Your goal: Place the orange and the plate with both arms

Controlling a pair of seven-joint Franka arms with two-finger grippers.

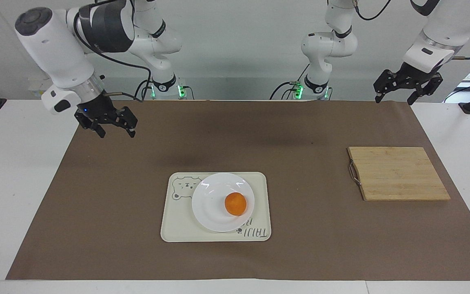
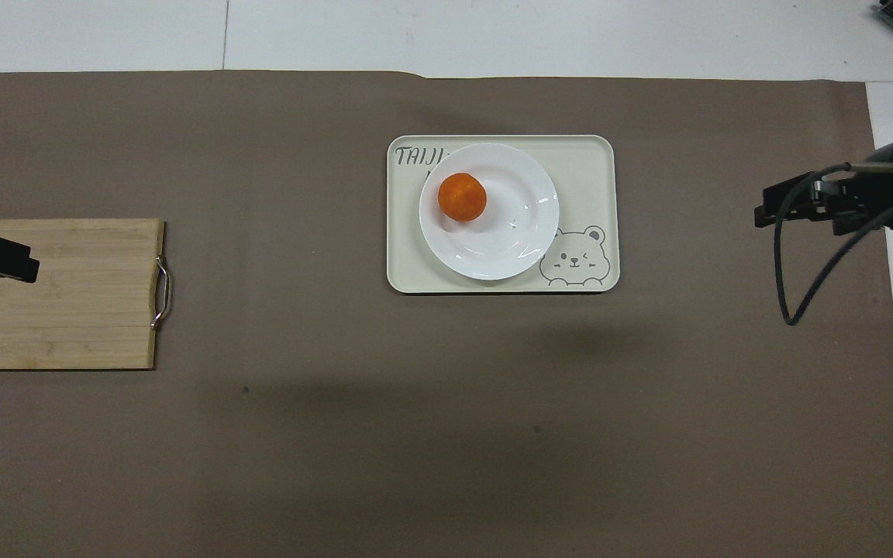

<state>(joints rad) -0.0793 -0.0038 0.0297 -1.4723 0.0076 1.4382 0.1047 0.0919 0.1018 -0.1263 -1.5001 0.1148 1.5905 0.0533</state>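
The cream tray at the middle of the bench carries a winking bear drawing and lettering that begins "TAIJI"; the rest is hidden under the plate. The plate sits on the tray, and the orange rests in the plate, off centre toward the lettering. The right gripper hangs open and empty over the brown mat, well apart from the tray. The left gripper waits open and empty, high above the wooden cutting board's end of the bench.
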